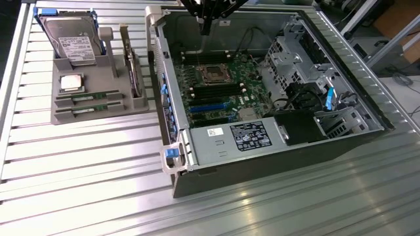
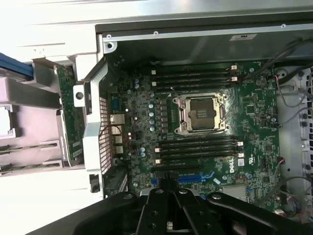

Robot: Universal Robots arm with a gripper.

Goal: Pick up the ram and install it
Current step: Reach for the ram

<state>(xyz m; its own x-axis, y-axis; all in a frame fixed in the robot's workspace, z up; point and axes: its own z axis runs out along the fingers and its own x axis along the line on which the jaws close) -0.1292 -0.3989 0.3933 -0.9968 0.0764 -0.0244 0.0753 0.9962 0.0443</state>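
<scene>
Your gripper (image 1: 206,29) hovers over far edge of open computer case (image 1: 276,169), above motherboard (image 2: 254,117). Fingers pressed together, nothing pinched.

Ram (image 1: 88,97) sits on edge in slot at front edge of grey holder (image 1: 85,118), which stands by surface's edge at exterior view's left, well apart from gripper.

Step, as I judge it: pick not yet made. You need fingers spread, lined across stick's thin top edge. Memory slots (image 2: 198,146) beside processor socket (image 2: 201,113) look empty.

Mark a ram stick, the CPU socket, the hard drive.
ram stick (image 1: 88,97), exterior view, green edge of one of two sticks in the holder.
CPU socket (image 2: 201,113), wrist view, its centre.
hard drive (image 1: 76,45), exterior view, white label.
</scene>
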